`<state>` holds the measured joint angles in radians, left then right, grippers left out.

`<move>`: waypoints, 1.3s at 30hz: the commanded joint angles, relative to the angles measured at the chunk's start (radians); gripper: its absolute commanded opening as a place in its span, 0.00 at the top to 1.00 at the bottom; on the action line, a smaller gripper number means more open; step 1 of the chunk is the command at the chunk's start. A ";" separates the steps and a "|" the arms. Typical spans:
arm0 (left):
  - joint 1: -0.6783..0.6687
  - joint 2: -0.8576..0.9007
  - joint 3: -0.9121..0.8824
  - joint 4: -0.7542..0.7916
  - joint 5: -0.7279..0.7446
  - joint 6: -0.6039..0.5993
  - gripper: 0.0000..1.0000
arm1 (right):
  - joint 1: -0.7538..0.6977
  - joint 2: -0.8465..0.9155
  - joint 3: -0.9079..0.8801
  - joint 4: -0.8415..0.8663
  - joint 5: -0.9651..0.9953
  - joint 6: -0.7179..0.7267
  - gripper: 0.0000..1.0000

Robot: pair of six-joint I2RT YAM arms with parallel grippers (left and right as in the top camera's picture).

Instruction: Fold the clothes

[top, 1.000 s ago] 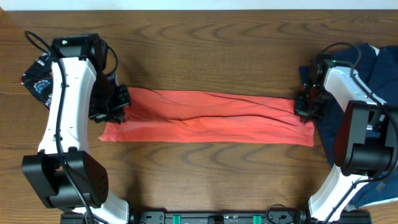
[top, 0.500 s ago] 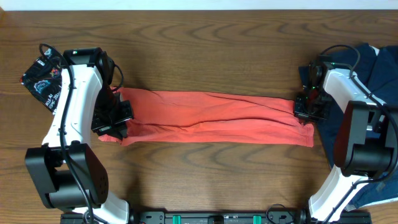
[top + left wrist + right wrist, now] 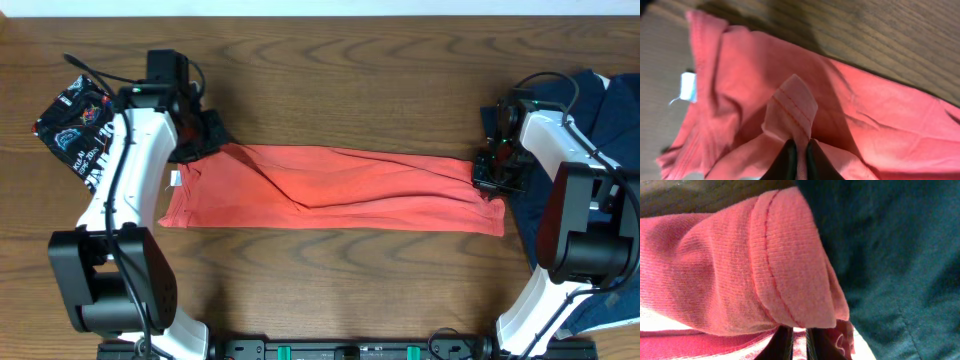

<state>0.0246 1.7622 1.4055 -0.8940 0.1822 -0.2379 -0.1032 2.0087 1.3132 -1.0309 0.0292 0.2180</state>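
The coral-red T-shirt (image 3: 340, 190) lies as a long folded strip across the table in the overhead view. My left gripper (image 3: 205, 140) is shut on its upper left corner; the left wrist view shows the black fingers (image 3: 800, 152) pinching a hemmed fold of the red cloth (image 3: 790, 107), with a white label (image 3: 688, 86) at the shirt's left edge. My right gripper (image 3: 497, 168) is shut on the shirt's right end; the right wrist view shows the fingers (image 3: 798, 340) clamping the stitched red hem (image 3: 785, 280). Navy blue clothes (image 3: 600, 110) lie under and behind the right arm.
A black garment with white print (image 3: 72, 118) lies at the far left by the left arm. The navy cloth (image 3: 890, 255) fills the right wrist view's right side. Brown wooden table (image 3: 330, 80) shows above and below the shirt.
My left gripper has moved from the shirt's lower left up and back to its upper left corner, pulling the cloth with it. The right gripper has stayed in place.
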 commanded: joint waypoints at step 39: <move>-0.008 -0.019 -0.091 -0.089 -0.097 -0.008 0.35 | -0.146 -0.222 -0.354 0.380 -0.153 -0.196 0.42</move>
<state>0.0132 1.7634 1.3148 -0.9768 0.0975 -0.2432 -0.2401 1.7775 0.9947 -0.6880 -0.1234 0.0330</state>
